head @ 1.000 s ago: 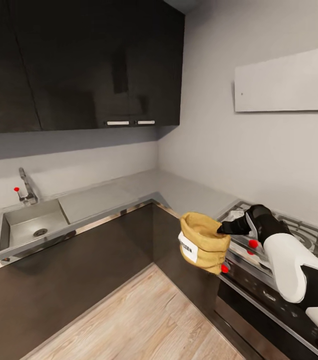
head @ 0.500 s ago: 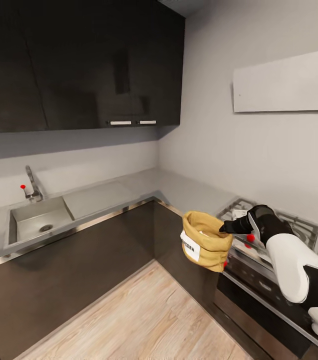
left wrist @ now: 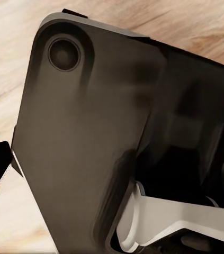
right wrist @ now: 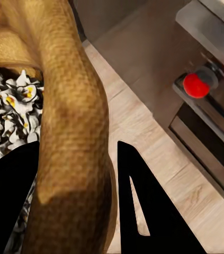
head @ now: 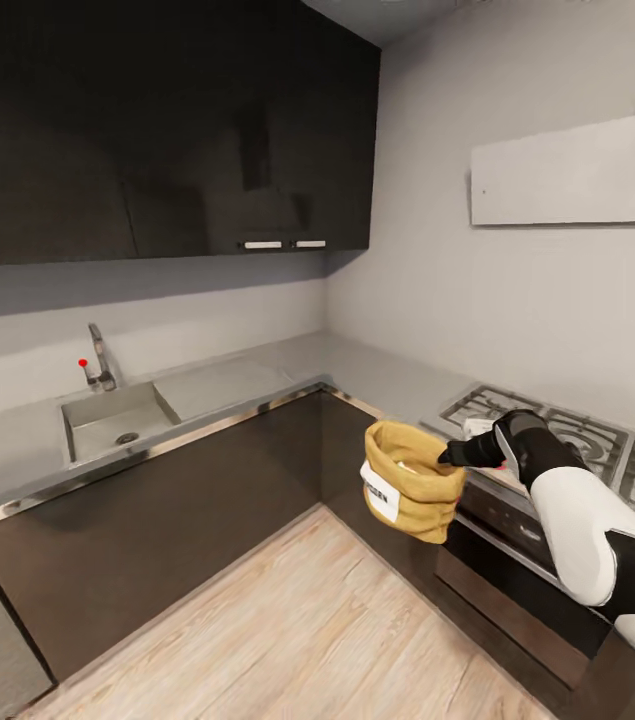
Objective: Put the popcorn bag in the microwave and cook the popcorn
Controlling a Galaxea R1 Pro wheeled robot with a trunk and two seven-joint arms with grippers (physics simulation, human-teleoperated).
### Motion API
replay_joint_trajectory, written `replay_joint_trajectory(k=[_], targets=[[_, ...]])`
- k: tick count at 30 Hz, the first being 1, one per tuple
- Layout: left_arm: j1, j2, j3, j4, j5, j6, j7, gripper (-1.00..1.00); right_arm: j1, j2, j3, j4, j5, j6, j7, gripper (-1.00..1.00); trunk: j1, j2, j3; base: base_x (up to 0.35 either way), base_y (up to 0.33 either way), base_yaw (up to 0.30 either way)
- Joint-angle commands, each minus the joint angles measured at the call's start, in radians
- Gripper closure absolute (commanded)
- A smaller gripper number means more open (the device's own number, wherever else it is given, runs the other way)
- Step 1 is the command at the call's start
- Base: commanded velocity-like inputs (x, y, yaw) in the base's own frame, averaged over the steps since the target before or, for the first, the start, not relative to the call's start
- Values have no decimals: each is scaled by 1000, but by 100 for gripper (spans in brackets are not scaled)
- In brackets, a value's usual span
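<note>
Popcorn bag (head: 409, 478) carried off countertop (head: 257, 375), fingers (right wrist: 149, 211) (right) pinching rim

Across the middle of the head view we see the grey L-shaped table (head: 247, 378) bending at the wall corner over dark cabinets (head: 187, 510). At left centre a steel sink (head: 117, 425) is sunk into it, a faucet (head: 102, 358) behind; at right centre sits a gas hob (head: 557, 435). Wooden floor (head: 297, 640) fills the lower frame.
</note>
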Motion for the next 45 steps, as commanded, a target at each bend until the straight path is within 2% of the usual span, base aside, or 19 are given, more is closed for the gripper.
replay_joint_trajectory(k=[1,6,8,15,28,45], targets=[[0,0,4,-1,2,-2,-1,-100,-1,2,-8,-1,10,4,8,100,0,-1,-1,-260,227,0],[0,0,4,-1,0,-2,-1,-100,-1,2,-8,-7,9,-9,9,100,0,-1,-1,-260,227,0],[0,0,4,-1,0,-2,-1,-100,-1,1,-8,-8,10,-53,6,100,0,-1,-1,-260,227,0],[0,0,1,-1,0,-2,-1,-100,-1,2,-8,-7,9,-120,-104,100,0,-1,-1,-231,191,0],[0,4,-3,-1,-2,-3,-2,-100,-1,1,-9,-8,9,-111,-112,100,0,-1,1,-15,8,-183],[0,2,-5,-1,0,-2,-2,-100,-1,-1,-9,-8,9,-110,-112,100,0,-1,7,-200,144,-236]])
